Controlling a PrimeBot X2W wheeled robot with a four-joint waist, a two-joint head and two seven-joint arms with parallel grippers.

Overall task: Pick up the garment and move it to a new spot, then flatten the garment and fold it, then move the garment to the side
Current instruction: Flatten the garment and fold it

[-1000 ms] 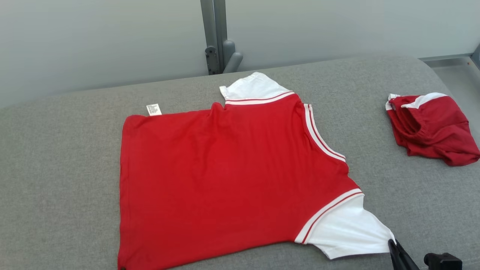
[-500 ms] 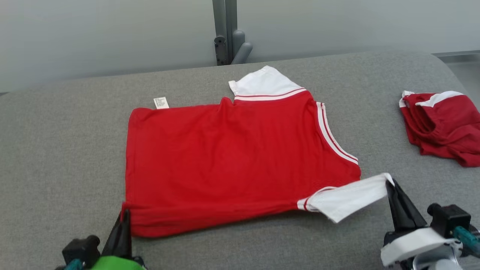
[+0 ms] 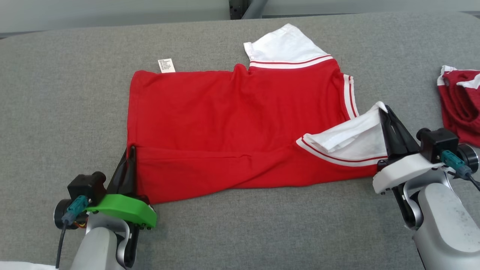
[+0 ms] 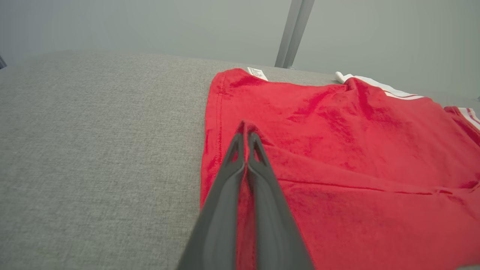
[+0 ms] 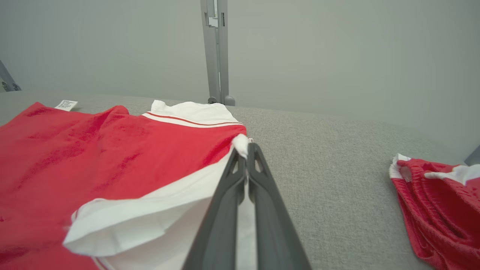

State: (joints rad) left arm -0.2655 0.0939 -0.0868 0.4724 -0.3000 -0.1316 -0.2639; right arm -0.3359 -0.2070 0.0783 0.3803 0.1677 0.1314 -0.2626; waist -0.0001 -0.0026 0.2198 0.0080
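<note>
The garment (image 3: 232, 116) is a red T-shirt with white sleeves, lying on the grey padded surface (image 3: 56, 93), its near strip lifted and turned over onto the body. My left gripper (image 3: 131, 149) is shut on the red hem corner at the lower left; the wrist view shows red cloth pinched between its fingers (image 4: 245, 133). My right gripper (image 3: 383, 108) is shut on the tip of the near white sleeve (image 3: 348, 138), which is raised and curled over the red body. In the right wrist view white cloth sits between the fingertips (image 5: 245, 144). The far sleeve (image 3: 285, 47) lies flat.
A second red and white garment (image 3: 459, 103) lies bunched at the right edge, also in the right wrist view (image 5: 438, 202). A white care label (image 3: 166, 65) sticks out at the shirt's far left corner. A grey metal post (image 5: 215, 48) stands behind the surface.
Both grippers have carried the shirt's near edge away from me, so the hem and the white sleeve now fold over the body. The head camera has tilted down, shifting the whole picture.
</note>
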